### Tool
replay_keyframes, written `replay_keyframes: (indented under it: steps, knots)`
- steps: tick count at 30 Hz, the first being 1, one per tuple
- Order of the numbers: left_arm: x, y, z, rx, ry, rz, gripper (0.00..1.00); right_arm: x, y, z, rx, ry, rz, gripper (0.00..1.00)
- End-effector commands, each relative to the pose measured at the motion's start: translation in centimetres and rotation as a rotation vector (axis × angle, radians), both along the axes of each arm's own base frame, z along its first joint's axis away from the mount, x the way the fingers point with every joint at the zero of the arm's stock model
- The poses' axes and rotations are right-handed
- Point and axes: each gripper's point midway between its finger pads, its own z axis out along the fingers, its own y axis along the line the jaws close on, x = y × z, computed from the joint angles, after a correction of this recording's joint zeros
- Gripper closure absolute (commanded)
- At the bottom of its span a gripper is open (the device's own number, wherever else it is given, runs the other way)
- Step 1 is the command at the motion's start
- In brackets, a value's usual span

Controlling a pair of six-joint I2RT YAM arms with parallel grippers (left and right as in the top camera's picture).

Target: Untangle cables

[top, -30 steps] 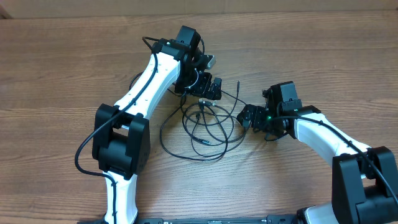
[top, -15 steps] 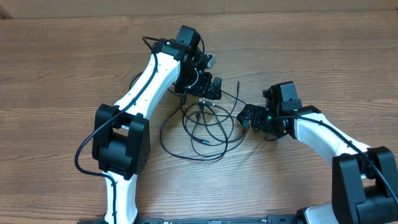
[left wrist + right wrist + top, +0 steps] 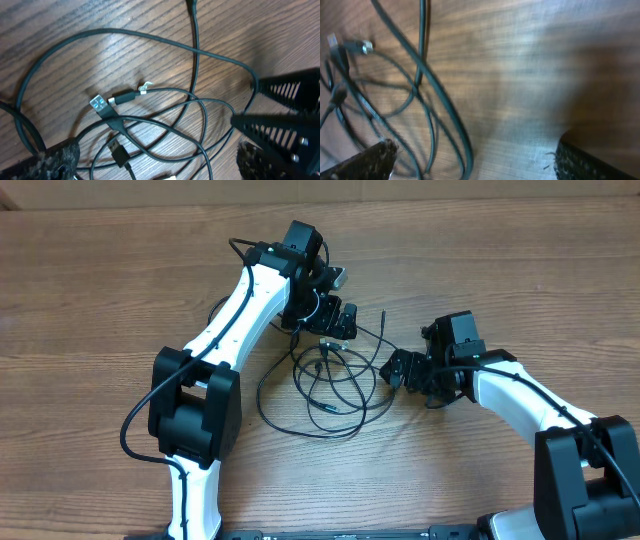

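Several thin black cables (image 3: 326, 366) lie in a loose, overlapping tangle on the wooden table between the two arms. My left gripper (image 3: 336, 326) hangs open over the tangle's far edge. In the left wrist view its fingertips (image 3: 52, 159) straddle crossed cables (image 3: 196, 65) and a USB plug (image 3: 100, 104) without touching them. My right gripper (image 3: 399, 368) stands open at the tangle's right edge. In the blurred right wrist view the cables (image 3: 439, 97) run past the left fingertip (image 3: 367, 161), with bare wood across the rest of the gap.
The table (image 3: 520, 270) is brown wood grain. The left arm (image 3: 235, 310) reaches diagonally from the near left, the right arm (image 3: 520, 400) from the near right. The right gripper's black meshed body (image 3: 287, 117) shows at the right of the left wrist view.
The right gripper has barely moved. The left arm and the cables have not visibly moved.
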Motion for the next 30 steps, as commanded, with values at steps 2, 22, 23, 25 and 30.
replay_keyframes:
  steps: [2,22,23,25,30]
  knots:
    - [0.0,-0.2,-0.3,-0.008,0.01,0.011,0.01,0.6,0.0,1.5,0.066,0.024,-0.015,0.0]
    - [-3.0,-5.0,-0.2,-0.068,0.127,0.055,0.96,0.7,-0.9,1.4,0.061,0.031,-0.043,0.0]
    - [-3.2,-5.2,-0.4,-0.051,0.126,0.062,0.96,0.7,-0.9,1.4,0.061,0.031,-0.043,0.0]
    - [-3.2,-5.2,-1.0,0.013,0.123,0.125,0.96,0.7,-0.9,1.4,0.061,0.032,-0.043,0.0]
    - [-3.6,-4.7,-2.0,0.151,0.103,0.239,0.96,0.7,-0.9,1.4,0.061,0.032,-0.043,0.0]
